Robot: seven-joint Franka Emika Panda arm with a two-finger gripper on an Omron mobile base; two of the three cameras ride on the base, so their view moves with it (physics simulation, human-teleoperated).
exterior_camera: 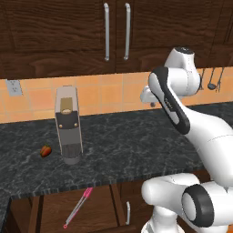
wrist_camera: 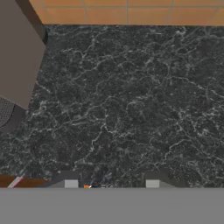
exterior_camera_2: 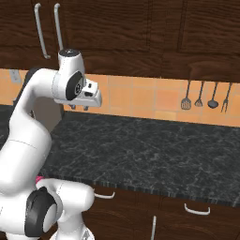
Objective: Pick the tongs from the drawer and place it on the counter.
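The magenta-pink tongs (exterior_camera: 78, 208) lie slantwise in the open brown drawer (exterior_camera: 101, 207) under the counter's front edge, at the lower left of the left base view. My gripper (exterior_camera: 152, 104) (exterior_camera_2: 78, 108) hangs high over the black speckled counter (exterior_camera: 132, 145) near the orange tile wall, well above and behind the tongs. In the hand view its fingertips (wrist_camera: 65, 180) stand apart over bare counter (wrist_camera: 127, 100), so the gripper (wrist_camera: 109, 180) is open with nothing between its fingers. A sliver of the drawer (wrist_camera: 26, 182) shows at that view's lower left.
A grey coffee machine (exterior_camera: 68, 125) (wrist_camera: 17, 57) stands on the counter to the left, with a small red fruit (exterior_camera: 45, 150) beside it. Dark ladles and spoons (exterior_camera_2: 205, 96) hang on the wall at the right. Upper cabinets with silver bar handles (exterior_camera: 106, 32) are overhead.
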